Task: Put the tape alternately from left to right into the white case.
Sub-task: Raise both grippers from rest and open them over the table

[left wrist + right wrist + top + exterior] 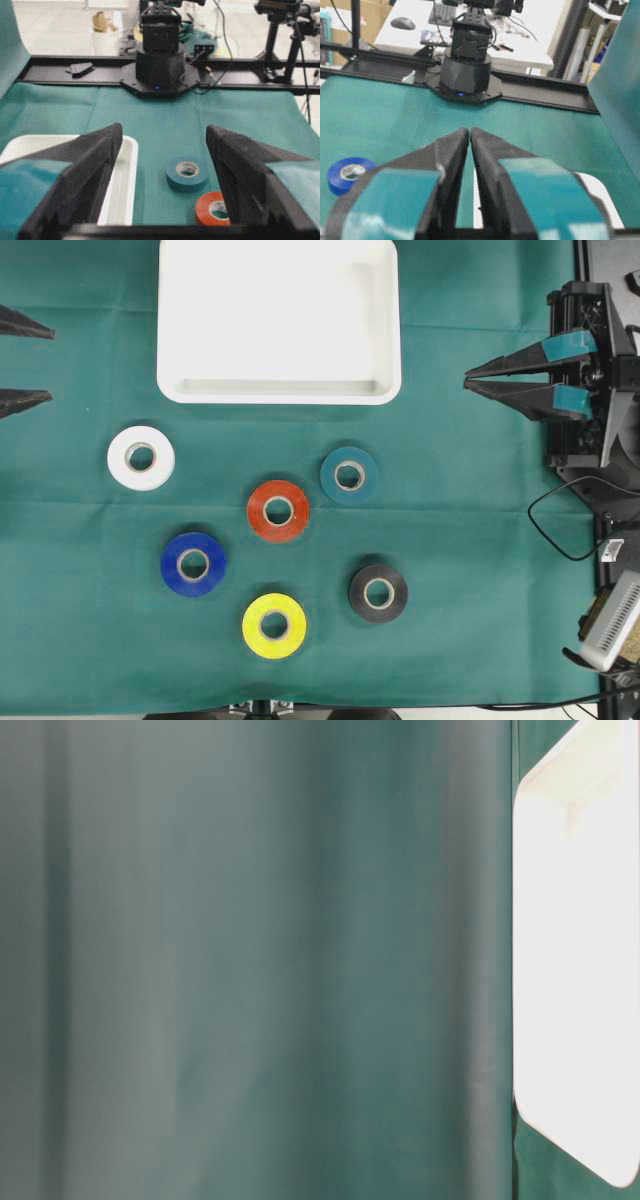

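- My left gripper [162, 175] is partly open and holds nothing; my right gripper [469, 137] is nearly closed, also on nothing.
- All six rolls lie on the cloth [80, 570] below the case [278, 390], which has nothing in it: yellow [274, 625], black [378, 592], blue [193, 563], red [278, 510], teal [349, 475], white [141, 457].
- Risk, I judge: red and teal sit close together, so fingers coming down around one could nudge the other; starting on the wrong side breaks the alternation.

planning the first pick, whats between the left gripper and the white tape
Nothing: in the overhead view only bare green cloth lies between the left gripper and the white tape.
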`<move>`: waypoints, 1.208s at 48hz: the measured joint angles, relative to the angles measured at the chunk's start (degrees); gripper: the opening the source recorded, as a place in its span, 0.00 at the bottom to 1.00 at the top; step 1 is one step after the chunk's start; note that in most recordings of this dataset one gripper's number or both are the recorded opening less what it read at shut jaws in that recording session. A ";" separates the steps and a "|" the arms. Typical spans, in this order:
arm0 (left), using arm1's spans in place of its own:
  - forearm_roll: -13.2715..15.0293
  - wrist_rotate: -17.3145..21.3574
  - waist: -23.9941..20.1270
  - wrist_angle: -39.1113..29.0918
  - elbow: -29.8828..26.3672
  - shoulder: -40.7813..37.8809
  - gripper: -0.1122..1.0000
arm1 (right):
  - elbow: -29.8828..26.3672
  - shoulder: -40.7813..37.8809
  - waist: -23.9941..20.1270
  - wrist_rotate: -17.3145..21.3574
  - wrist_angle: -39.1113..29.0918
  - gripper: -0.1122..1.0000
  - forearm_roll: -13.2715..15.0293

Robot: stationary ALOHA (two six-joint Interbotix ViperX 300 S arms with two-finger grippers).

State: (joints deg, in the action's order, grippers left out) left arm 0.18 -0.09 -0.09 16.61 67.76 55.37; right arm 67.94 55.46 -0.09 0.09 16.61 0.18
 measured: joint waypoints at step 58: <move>1.14 -0.53 3.60 -2.46 1.93 -1.76 0.69 | 2.81 -0.88 0.18 -0.09 0.18 0.84 1.85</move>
State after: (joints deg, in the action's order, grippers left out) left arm 1.32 -0.62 3.52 14.15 69.70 53.61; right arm 70.75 54.58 0.09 0.00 16.79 2.02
